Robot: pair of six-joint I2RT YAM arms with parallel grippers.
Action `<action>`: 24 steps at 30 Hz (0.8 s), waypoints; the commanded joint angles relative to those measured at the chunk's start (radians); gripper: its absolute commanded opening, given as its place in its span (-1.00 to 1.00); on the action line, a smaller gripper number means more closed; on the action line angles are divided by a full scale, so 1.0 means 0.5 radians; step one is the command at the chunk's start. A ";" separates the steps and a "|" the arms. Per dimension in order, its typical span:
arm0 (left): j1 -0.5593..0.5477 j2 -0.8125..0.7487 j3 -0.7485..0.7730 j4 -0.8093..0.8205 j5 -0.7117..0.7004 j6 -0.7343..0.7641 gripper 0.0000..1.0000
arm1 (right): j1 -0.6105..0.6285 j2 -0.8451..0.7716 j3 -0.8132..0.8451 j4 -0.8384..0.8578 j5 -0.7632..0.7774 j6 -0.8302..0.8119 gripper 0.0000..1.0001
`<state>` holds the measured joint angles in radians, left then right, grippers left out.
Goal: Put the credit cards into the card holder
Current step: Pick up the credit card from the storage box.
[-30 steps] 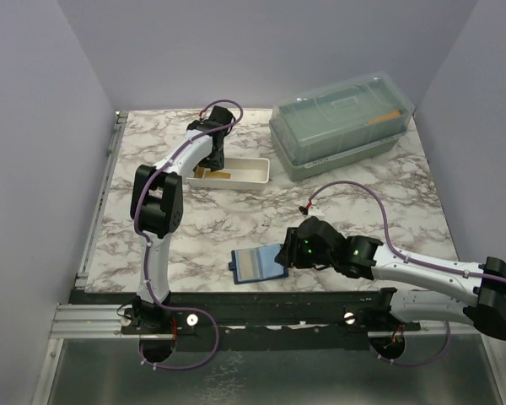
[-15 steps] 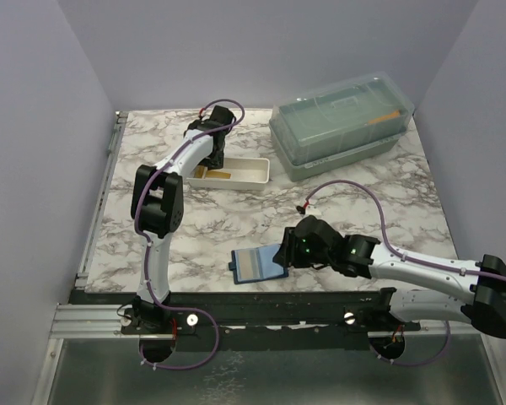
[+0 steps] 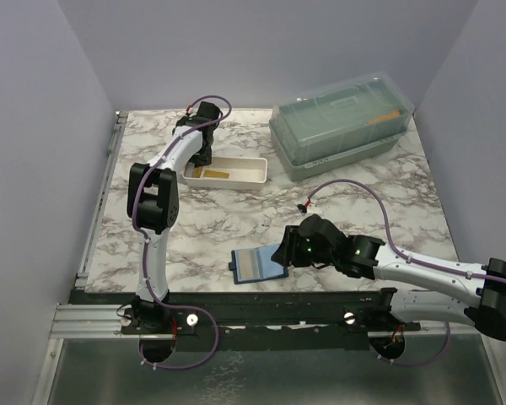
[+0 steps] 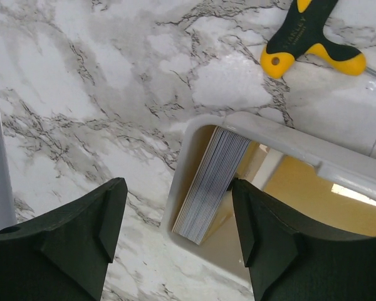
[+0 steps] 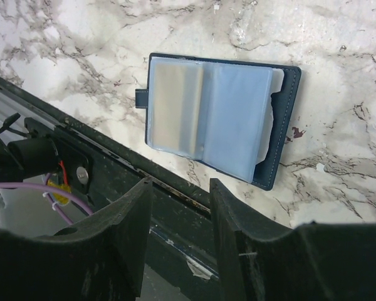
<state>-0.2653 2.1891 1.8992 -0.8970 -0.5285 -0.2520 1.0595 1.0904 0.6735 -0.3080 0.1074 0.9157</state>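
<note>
End effector of the left arm point(image 4: 175, 200) hung wide open and empty over one corner of the long white rectangular tray point(image 4: 282, 138) at the rear left of the marble-patterned bench point(image 4: 81, 94). Orange-tan credit cards point(image 4: 212, 185) stood stacked on edge inside that corner. The small navy-blue bifold card holder point(image 5: 219, 122) lay opened flat near the front edge. At its right side, the end effector of the right arm point(image 5: 180, 188) was partly open, gripping nothing; contact could not be confirmed.

Navy card holder point(image 5: 219, 122) with grey-blue pockets, orange-tan credit cards point(image 3: 215, 175), white tray point(image 3: 246, 180), grey-veined white marble table point(image 3: 211, 229).
</note>
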 commanded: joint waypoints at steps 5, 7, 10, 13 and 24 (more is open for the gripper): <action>0.040 0.078 0.059 -0.034 0.044 0.023 0.51 | 0.004 0.014 0.025 0.031 -0.014 -0.003 -0.10; 0.039 0.080 0.060 -0.042 0.020 0.025 0.52 | 0.006 0.026 0.027 0.041 -0.020 -0.001 -0.10; 0.040 0.091 0.071 -0.062 0.013 0.021 0.53 | 0.006 0.034 0.023 0.053 -0.028 -0.003 -0.10; 0.039 0.083 0.085 -0.076 -0.062 0.008 0.42 | 0.004 0.029 0.020 0.054 -0.031 0.000 -0.10; 0.039 -0.012 0.084 -0.071 -0.103 -0.013 0.04 | 0.004 0.035 0.019 0.059 -0.030 0.008 -0.10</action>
<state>-0.2501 2.2219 1.9095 -0.9154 -0.5331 -0.2562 1.0595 1.1011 0.6735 -0.2962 0.1013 0.9157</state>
